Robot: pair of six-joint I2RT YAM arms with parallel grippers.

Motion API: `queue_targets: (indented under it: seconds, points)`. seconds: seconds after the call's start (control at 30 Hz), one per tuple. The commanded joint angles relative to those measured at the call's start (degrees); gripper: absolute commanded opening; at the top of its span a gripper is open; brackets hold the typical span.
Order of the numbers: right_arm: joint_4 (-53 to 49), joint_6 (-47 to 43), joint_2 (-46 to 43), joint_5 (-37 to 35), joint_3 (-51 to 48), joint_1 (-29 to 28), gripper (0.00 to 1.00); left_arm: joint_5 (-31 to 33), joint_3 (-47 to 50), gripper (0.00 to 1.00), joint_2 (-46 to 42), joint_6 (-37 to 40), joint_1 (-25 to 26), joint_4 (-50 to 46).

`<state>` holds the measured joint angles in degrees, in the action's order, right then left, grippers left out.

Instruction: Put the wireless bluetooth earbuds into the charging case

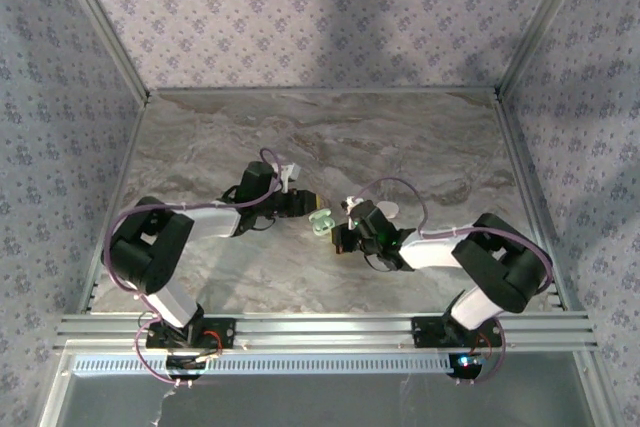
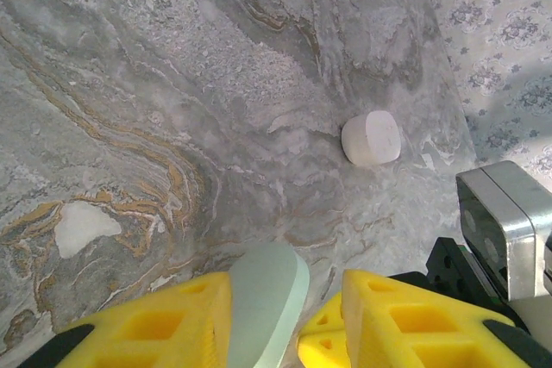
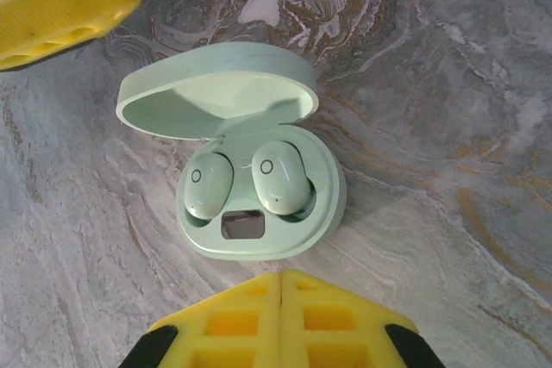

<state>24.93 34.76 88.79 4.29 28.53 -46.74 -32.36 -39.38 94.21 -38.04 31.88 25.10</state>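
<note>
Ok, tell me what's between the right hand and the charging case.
Nothing; the right wrist view shows bare marble table between the shut right hand and the open charging case.

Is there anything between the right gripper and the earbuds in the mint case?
Nothing visible. The shut right gripper faces the front of the case across a strip of table. Both earbuds lie uncovered in their wells, and the lid stands open on the far side.
</note>
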Motion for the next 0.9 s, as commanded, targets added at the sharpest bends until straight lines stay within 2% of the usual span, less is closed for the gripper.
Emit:
queue_targets:
  seconds: [0.0, 0.87]
  points:
    - [1.59, 0.75, 1.28, 0.01, 1.52, 0.34, 0.00, -1.90, -1.82, 0.39, 1.03, 0.62, -0.19, 0.12]
    - [3.11, 0.74, 4.81, 1.02, 3.28, 1.31, 0.00, -4.25, -4.13, 0.41, 4.68, -0.12, 2.36, 0.11]
